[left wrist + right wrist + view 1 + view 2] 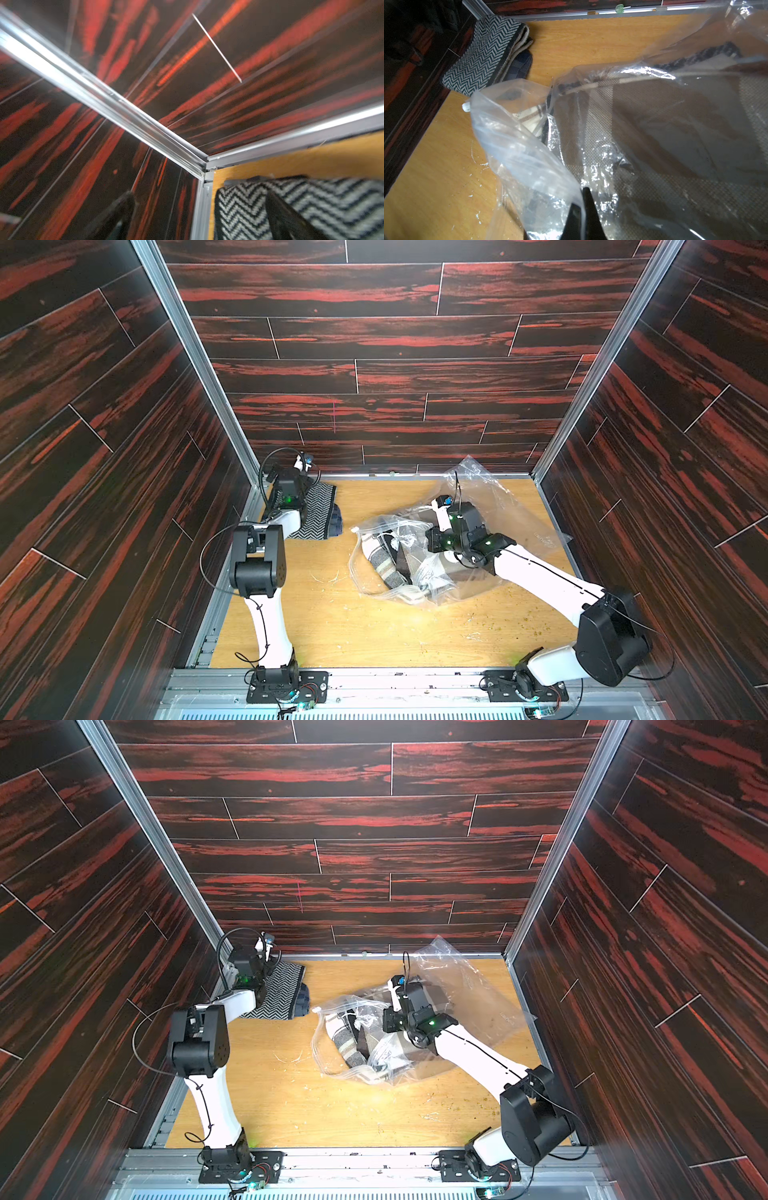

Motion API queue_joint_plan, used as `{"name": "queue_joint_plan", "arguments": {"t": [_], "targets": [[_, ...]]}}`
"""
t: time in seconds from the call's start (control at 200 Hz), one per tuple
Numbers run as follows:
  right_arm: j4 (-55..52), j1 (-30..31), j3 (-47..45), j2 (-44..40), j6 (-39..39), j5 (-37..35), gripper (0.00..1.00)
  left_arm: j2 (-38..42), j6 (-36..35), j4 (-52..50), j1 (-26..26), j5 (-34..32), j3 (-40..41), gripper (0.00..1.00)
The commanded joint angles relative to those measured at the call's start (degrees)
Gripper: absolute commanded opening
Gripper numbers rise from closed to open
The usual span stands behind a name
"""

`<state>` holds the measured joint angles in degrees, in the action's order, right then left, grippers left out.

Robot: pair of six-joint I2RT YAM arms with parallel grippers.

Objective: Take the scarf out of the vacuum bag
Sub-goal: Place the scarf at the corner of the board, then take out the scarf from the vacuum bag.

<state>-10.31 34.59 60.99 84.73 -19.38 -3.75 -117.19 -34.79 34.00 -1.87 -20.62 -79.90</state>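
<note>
The right gripper [581, 197] pinches the crinkly clear vacuum bag [511, 510] lying on the table [332, 626].
A striped woven scarf [380, 560] bunches inside; a folded zigzag-knit scarf [318, 510] lies in the far corner under the spread left gripper [199, 195]. Only the right wrist view shows the film nipped.

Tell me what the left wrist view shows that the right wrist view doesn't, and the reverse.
Only the left wrist view clearly shows the left gripper: its fingers are spread wide and hold nothing. Only the right wrist view shows the vacuum bag, a striped scarf inside it, and the right gripper, which is shut and apparently pinching the bag's film. Both show the herringbone scarf lying outside the bag near a corner of the table.
</note>
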Motion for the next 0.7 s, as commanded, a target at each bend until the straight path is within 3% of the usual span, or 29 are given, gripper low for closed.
{"name": "queue_joint_plan", "arguments": {"t": [0.0,0.13,0.371,0.501,0.696], "targets": [[-1.8,0.0,2.9,1.6,0.6,1.0,0.00,7.5,14.6,-7.3,0.3,-3.8,0.3,1.00],[-1.4,0.2,3.8,2.2,1.2,-0.6,0.00,11.2,26.0,-23.7,0.4,-2.6,-4.2,1.00],[-0.7,0.9,5.0,3.7,0.8,-2.2,0.00,20.6,38.2,-40.3,0.3,-6.5,-3.9,1.00],[-0.9,1.8,5.8,4.1,0.5,-3.0,0.00,27.4,44.1,-45.2,0.1,-0.8,-0.1,0.99],[-2.3,3.7,7.7,4.4,0.7,-3.8,0.00,40.4,54.6,-46.2,0.2,10.8,12.4,0.99]]}}
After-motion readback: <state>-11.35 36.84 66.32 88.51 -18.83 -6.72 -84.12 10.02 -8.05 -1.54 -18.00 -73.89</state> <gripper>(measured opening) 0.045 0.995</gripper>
